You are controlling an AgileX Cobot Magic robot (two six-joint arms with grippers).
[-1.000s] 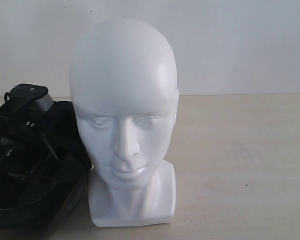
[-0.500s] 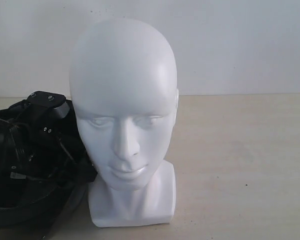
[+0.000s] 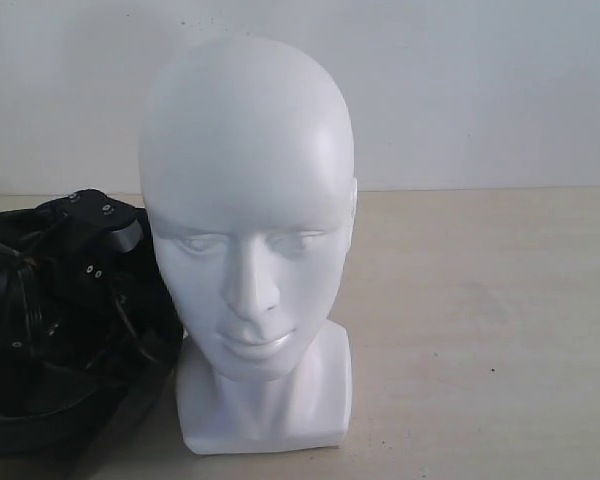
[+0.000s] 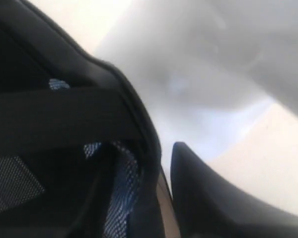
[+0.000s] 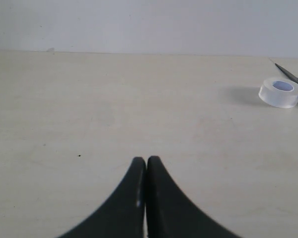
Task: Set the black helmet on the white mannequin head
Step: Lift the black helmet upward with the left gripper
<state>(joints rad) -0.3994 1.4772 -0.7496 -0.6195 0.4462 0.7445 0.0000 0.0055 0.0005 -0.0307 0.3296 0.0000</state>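
Black matte rounded helmet (image 3: 40, 435) beside glossy white plastic mannequin head (image 3: 245, 170).
Left fingers (image 4: 213, 203) at rim (image 4: 139, 124), hold unclear; right fingers (image 5: 124, 198) clenched empty; deep bite advised before lifting.

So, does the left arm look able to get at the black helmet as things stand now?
Probably yes. The left gripper is at the black helmet, one finger just outside its padded rim; nothing stands between them.

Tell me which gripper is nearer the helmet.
Left. The left gripper is right at the helmet, one finger just outside its rim. The right gripper sits shut over the table, with no helmet in its view.
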